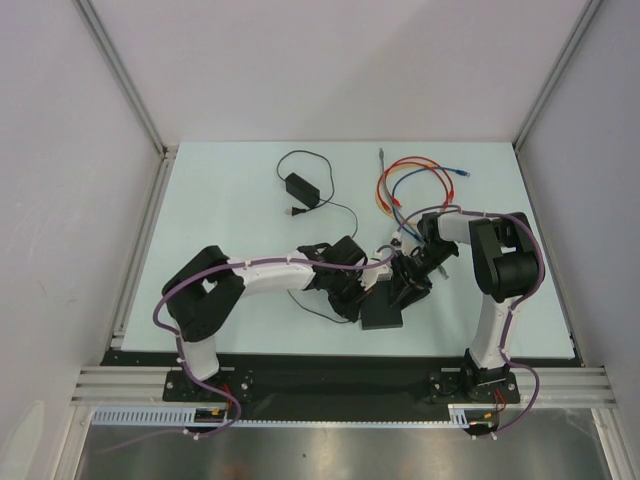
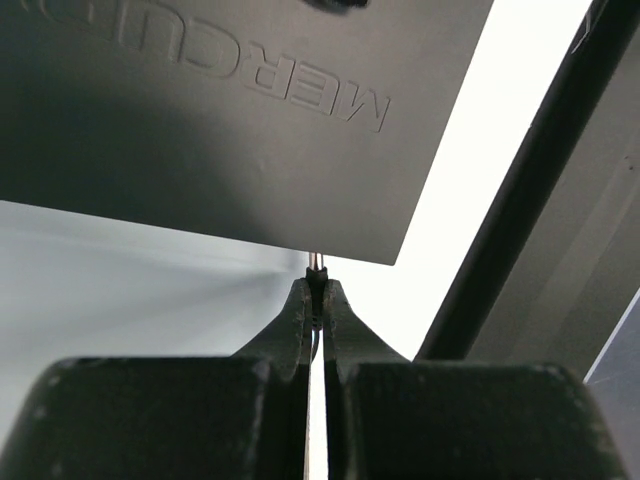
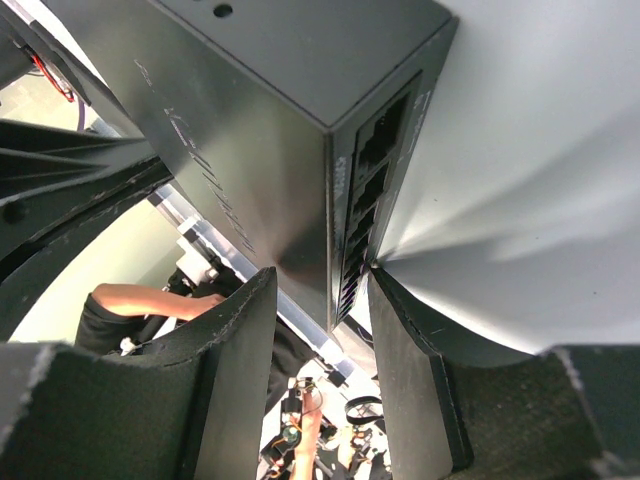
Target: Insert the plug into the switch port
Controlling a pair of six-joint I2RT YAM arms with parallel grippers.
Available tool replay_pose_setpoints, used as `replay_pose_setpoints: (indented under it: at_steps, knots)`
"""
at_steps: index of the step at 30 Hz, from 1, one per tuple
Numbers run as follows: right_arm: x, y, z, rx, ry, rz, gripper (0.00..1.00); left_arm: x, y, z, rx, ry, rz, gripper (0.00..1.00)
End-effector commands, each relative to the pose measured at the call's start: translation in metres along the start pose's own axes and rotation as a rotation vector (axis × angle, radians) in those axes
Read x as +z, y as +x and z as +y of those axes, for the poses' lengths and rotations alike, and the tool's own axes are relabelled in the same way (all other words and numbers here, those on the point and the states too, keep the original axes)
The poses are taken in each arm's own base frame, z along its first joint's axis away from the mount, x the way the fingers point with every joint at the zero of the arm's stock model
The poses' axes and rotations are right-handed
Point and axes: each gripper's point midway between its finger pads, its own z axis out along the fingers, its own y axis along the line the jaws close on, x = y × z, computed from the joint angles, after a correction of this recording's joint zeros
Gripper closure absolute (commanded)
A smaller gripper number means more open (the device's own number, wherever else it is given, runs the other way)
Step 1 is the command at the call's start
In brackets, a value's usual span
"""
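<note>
Plug, small metal-tipped barrel (image 2: pixel 316 262), pinched in closed L gripper (image 2: pixel 317 290), tip at edge of flat matte-black switch box (image 2: pixel 200 130), mid near edge of tabletop (image 1: pixel 230 210); R gripper (image 3: pixel 320 280) part open around box. Risk: misaligned tip skids, shoves box away.

- Top view: I get bright, even light on the table (image 1: pixel 230 200); soft shadows beneath the arms (image 1: pixel 270 272).
- Left wrist: blown-out white glare beside the box (image 2: pixel 200 120); near left fingers (image 2: pixel 290 320) dark, blurred.
- Right wrist: sheen on box face; right fingers (image 3: pixel 235 370) soft-focus.
</note>
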Motion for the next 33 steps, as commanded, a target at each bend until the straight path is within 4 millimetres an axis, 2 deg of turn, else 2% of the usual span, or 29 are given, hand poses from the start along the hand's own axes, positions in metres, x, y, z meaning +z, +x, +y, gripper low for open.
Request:
replay_pose_setpoints:
  at_steps: [1,11,26,33]
  knots:
    - [0.005,-0.005,-0.008,-0.036,0.011,-0.009,0.53,-0.013,-0.024,-0.008,0.026,0.019,-0.095,1.0]
    - [0.005,-0.005,-0.006,-0.038,0.003,-0.009,0.53,-0.005,-0.02,-0.008,0.016,0.047,-0.063,1.0]
    - [0.014,0.0,0.007,-0.042,-0.065,0.028,0.55,-0.006,-0.07,0.002,0.143,-0.003,-0.206,1.0]
    - [0.017,0.0,0.015,-0.068,-0.078,0.036,0.55,-0.009,-0.098,-0.005,0.224,0.013,-0.267,1.0]
